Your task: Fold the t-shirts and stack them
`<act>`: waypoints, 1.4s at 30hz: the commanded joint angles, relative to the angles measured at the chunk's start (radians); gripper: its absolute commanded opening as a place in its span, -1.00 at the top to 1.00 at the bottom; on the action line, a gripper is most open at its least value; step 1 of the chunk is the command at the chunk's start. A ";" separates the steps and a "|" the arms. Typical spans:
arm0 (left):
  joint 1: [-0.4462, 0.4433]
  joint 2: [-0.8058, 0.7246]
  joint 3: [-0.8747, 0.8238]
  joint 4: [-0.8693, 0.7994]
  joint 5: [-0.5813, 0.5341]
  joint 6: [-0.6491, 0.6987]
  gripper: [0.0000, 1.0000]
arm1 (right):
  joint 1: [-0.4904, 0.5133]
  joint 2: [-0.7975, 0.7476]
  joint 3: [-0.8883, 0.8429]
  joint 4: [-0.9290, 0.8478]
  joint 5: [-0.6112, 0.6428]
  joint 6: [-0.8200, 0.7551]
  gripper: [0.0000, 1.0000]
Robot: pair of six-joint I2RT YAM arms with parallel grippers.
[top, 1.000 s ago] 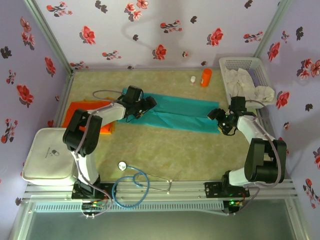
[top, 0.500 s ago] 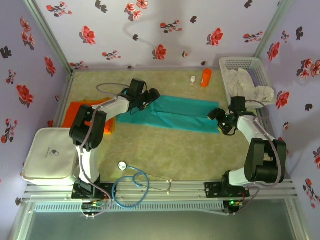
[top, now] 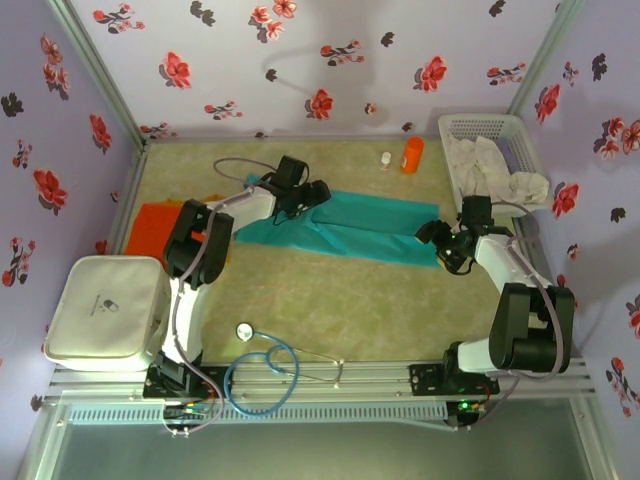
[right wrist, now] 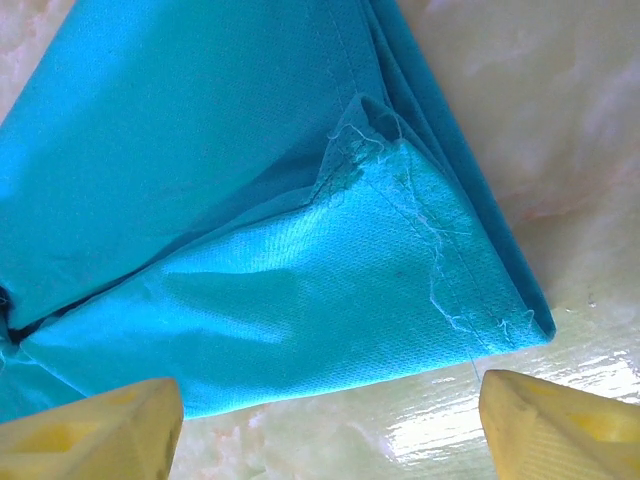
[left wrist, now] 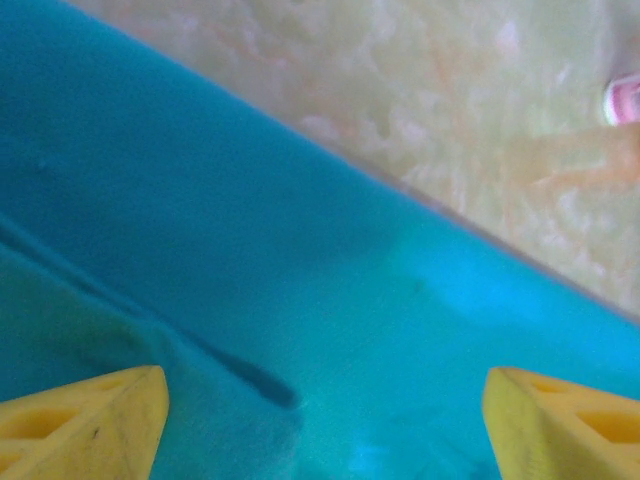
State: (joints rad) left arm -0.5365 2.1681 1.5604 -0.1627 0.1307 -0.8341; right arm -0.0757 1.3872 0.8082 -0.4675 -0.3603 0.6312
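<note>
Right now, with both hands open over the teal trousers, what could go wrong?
The right hand hangs over the teal trousers' layered, frayed corner; closing might catch only the top layer and undo the fold. The left hand sits over a crease; pinching there could bunch the cloth. The left arm crosses the orange shirt and might drag it.

The left arm [top: 188,262] and right arm [top: 512,268] are white shells with black joints, trailing grey cables [top: 232,163]. The black left claw [top: 316,190] and right claw [top: 431,244] carry yellow wedge fingertips [left wrist: 82,420].

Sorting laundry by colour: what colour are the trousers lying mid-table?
Plain teal-green; this soft cloth pair of trousers shows best in the right wrist view.
</note>
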 commanded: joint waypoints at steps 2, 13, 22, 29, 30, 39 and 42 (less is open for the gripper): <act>-0.007 -0.133 0.017 -0.187 -0.081 0.178 -0.66 | 0.022 -0.012 0.043 -0.067 0.060 -0.070 -0.55; 0.015 -0.332 -0.261 -0.194 -0.079 0.236 -0.72 | 0.092 0.192 0.319 -0.089 0.159 -0.177 -0.55; 0.053 -0.316 -0.287 -0.279 -0.045 0.251 -0.70 | 0.122 0.515 0.512 -0.080 0.121 -0.143 -0.52; 0.072 -0.262 -0.262 -0.348 -0.039 0.262 -0.69 | 0.151 0.652 0.563 -0.114 0.187 -0.100 -0.48; 0.073 -0.251 -0.247 -0.371 -0.040 0.270 -0.69 | 0.157 0.653 0.549 -0.104 0.190 -0.088 -0.48; 0.089 -0.126 -0.110 -0.492 -0.005 0.289 -0.68 | 0.177 0.608 0.454 -0.091 0.122 -0.003 -0.48; 0.106 -0.079 -0.050 -0.506 0.003 0.297 -0.67 | 0.196 0.570 0.395 -0.083 0.104 0.016 -0.47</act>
State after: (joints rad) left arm -0.4530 2.0373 1.4551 -0.6167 0.1051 -0.5644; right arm 0.0891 1.9514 1.2869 -0.4740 -0.2047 0.5957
